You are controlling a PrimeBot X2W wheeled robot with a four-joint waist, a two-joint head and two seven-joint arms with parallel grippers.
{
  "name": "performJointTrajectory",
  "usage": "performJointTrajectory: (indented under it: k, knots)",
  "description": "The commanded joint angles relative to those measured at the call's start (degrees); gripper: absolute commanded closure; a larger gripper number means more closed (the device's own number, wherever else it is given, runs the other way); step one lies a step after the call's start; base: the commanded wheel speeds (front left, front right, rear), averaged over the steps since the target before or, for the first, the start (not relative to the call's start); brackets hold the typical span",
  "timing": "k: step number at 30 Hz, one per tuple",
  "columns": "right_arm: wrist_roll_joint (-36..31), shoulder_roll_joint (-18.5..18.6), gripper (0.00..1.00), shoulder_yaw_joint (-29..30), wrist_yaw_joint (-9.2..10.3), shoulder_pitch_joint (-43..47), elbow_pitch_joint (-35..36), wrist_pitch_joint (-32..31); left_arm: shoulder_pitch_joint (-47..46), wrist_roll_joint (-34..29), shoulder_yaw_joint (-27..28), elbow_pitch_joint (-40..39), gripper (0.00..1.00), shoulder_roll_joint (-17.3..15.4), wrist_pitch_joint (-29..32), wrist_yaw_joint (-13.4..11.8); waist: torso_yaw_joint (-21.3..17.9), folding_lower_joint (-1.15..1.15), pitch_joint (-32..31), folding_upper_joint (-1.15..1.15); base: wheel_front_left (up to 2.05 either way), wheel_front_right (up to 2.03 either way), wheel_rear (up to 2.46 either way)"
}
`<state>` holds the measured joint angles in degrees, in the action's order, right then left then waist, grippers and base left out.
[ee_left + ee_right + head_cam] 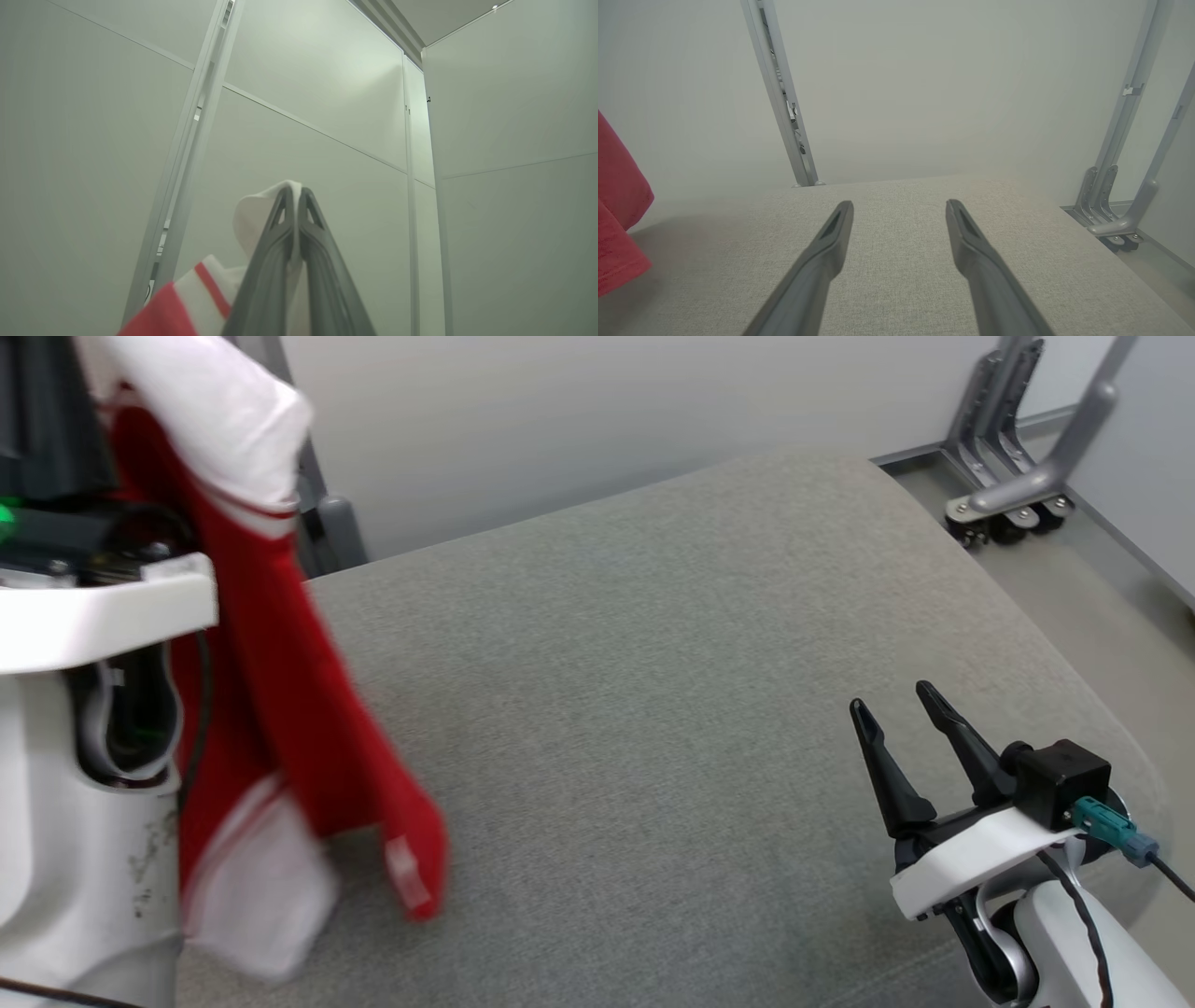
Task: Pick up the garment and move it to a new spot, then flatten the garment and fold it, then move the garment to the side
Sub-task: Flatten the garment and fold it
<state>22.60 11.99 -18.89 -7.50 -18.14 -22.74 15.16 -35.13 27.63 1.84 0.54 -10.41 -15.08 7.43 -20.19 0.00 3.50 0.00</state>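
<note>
Grey padded surface (672, 691) spreads across the foreground, and down at four o'clock the right gripper (891, 698) hovers low over it, fingers spread wide apart. Over at nine o'clock the garment (280, 663), red with white bands, hangs in a blurred drape towards the surface. Its white edge is pinched tight in the left gripper (294, 189), raised against the pale wall (560, 420), though whether the hem touches the surface I cannot tell. Farther back, at one o'clock, a wheeled metal stand (1018, 495) sits on the floor beside that wall.
</note>
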Motion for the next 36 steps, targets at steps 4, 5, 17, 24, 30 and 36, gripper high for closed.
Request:
performJointTrajectory:
  k: [4,5,17,24,30,36]
  knots:
    - [-0.65,-1.24,0.00,0.57,0.02,-0.14,0.25,0.13,0.12,1.79,-6.65,4.48,1.00,-1.67,0.01,0.06,-3.54,0.00,1.62,0.00,0.00,0.00,0.00]
    - [-0.65,-1.24,0.00,0.57,0.02,-0.14,0.25,0.13,0.12,1.79,-6.65,4.48,1.00,-1.67,0.01,0.06,-3.54,0.00,1.62,0.00,0.00,0.00,0.00]
    - [-0.94,-5.82,0.00,0.73,0.02,-1.56,1.19,0.13,-11.64,0.72,-24.38,21.82,1.00,-5.07,0.02,0.06,-12.40,0.00,8.47,0.00,0.00,0.00,0.00]
    - [-2.52,-8.17,0.00,4.35,0.02,0.38,3.36,0.13,-22.26,4.26,-40.75,34.22,0.53,-1.44,0.02,0.05,-13.32,0.00,13.03,0.00,0.07,0.07,0.07]
    - [-3.62,-8.93,0.00,2.88,0.02,0.18,3.33,0.13,-24.93,10.94,-52.79,40.95,0.00,-1.04,0.01,0.03,-13.27,0.00,13.92,0.00,0.18,0.18,0.18]
    - [-2.46,-8.97,0.00,1.27,0.02,-0.85,2.85,0.13,-26.54,16.21,-57.97,41.45,0.00,-4.03,0.02,0.03,-12.98,0.00,12.98,0.00,0.01,0.01,0.01]
